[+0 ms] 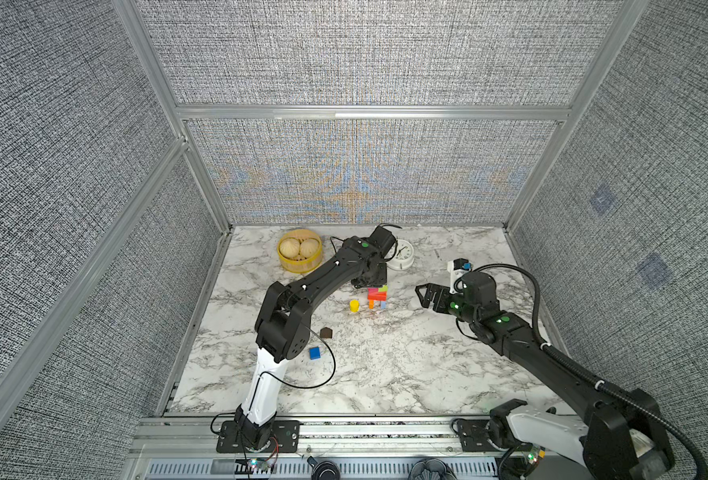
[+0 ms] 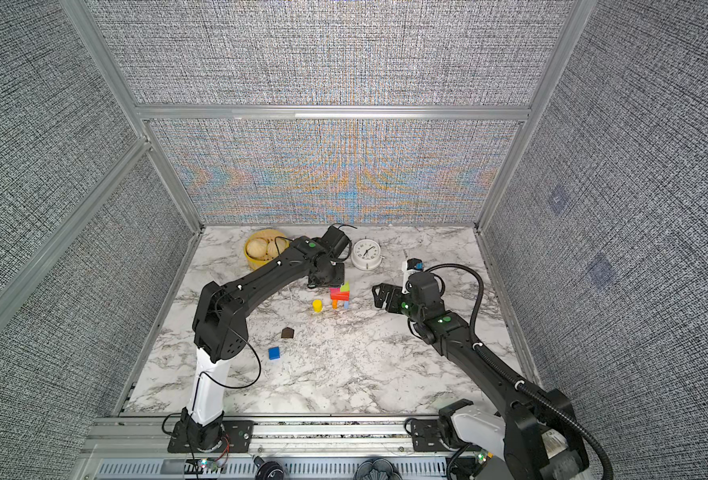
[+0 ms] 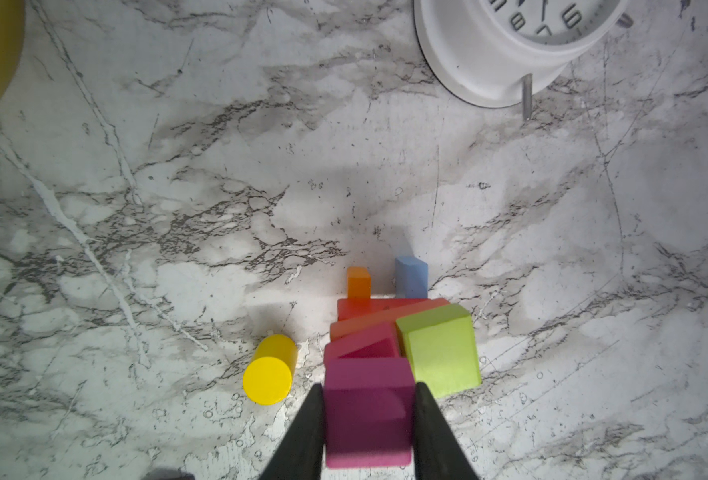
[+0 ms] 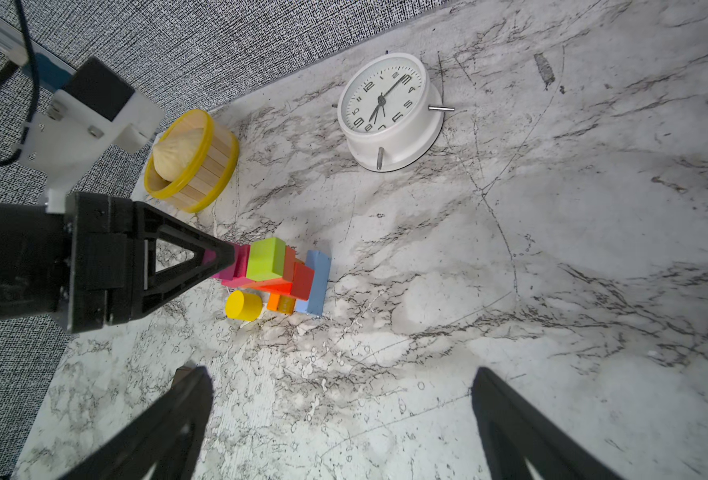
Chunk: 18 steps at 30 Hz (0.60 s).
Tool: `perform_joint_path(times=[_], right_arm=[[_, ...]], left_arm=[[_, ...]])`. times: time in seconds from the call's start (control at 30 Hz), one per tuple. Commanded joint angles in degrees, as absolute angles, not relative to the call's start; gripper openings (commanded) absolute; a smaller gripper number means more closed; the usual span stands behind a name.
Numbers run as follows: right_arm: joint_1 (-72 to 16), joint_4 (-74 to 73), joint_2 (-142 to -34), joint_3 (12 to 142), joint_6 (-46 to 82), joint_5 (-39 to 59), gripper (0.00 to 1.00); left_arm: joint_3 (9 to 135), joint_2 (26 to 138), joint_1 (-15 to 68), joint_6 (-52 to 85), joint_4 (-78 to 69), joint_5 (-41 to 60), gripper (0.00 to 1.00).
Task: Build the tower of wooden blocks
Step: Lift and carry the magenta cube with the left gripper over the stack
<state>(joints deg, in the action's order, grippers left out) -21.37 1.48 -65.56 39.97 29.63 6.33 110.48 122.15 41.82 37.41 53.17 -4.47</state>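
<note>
1. the left gripper has its jaws closed partway on a pink cube. one black finger presses each side of the cube.
2. that cube is held at the top of the tower, just beside the green cube. i cannot tell whether it already rests on the pink brick under it.
3. the tower stands mid-table in both top views, on an orange leg and a light-blue leg. a red brick lies across the legs, with skewed bricks above it.
4. the yellow cylinder stands upright on the marble table, just beside the tower on the left arm's side.
5. the brown house-shaped piece and the blue cube lie loose nearer the front, well apart from the tower.
6. the right gripper hangs above bare marble on the tower's right, jaws spread wide and holding nothing.
7. a white alarm clock and a yellow steamer basket sit near the back wall.
</note>
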Motion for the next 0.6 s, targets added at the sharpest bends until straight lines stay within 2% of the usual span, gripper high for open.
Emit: perform_joint_path(times=[0.0, 0.57], right_arm=[[-21.4, 0.0, -65.4, 39.9, 29.8, 6.8, 0.99], [-21.4, 0.1, -65.3, 39.9, 29.8, 6.9, 0.99]], left_arm=[[110.1, 121.4, 41.8, 38.0, 52.6, -5.2, 0.33], [110.8, 122.4, 41.8, 38.3, 52.2, -5.1, 0.33]])
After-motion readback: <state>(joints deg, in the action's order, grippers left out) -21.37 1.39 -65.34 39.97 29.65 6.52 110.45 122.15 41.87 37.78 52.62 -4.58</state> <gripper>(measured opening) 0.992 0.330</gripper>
